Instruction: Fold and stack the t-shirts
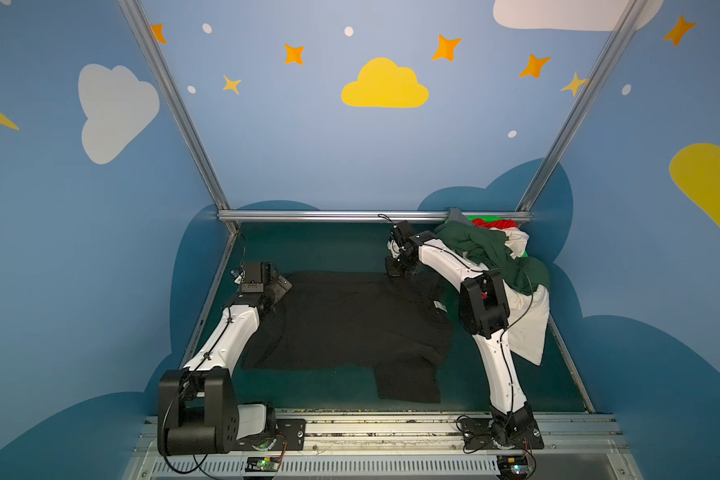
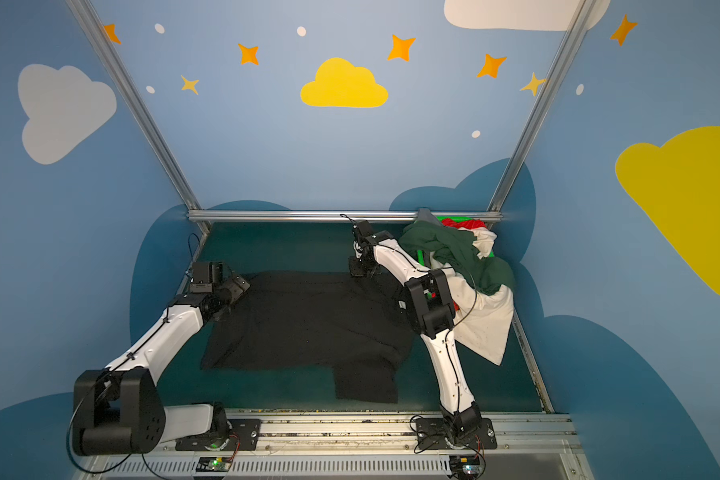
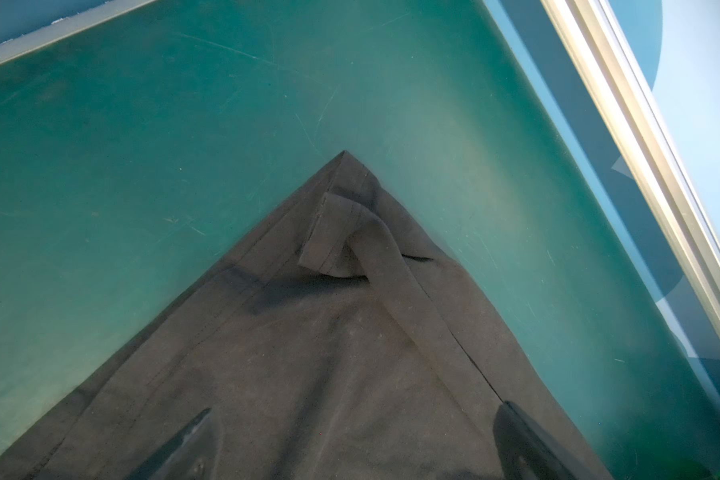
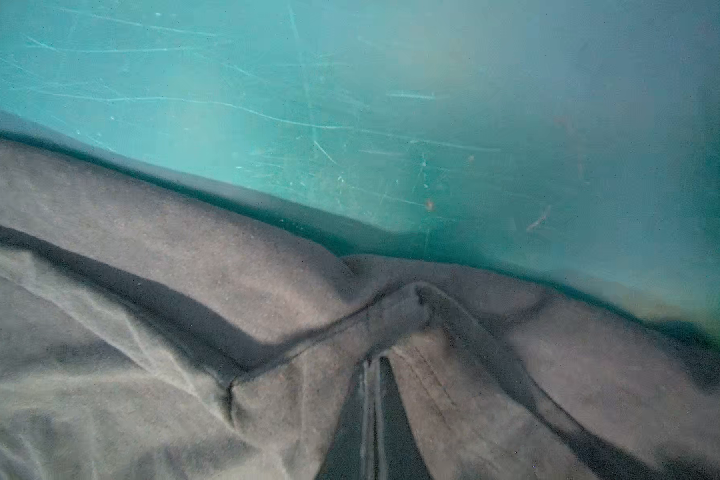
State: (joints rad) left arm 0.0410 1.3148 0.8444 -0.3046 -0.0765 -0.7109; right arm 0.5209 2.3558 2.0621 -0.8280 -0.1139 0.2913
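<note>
Black shirt [image 1: 350, 324] fold was beginning: right gripper [image 1: 400, 269] sat clamped on its far edge; left gripper [image 1: 282, 286] gaped over a corner and should pinch it next.

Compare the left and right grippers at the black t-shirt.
The left gripper is open over the far left corner of the black t-shirt. The right gripper is shut, pinching the shirt's far edge. Cloth by the left gripper lies slack, while at the right gripper it bunches up. Both are at the shirt's far side.
</note>
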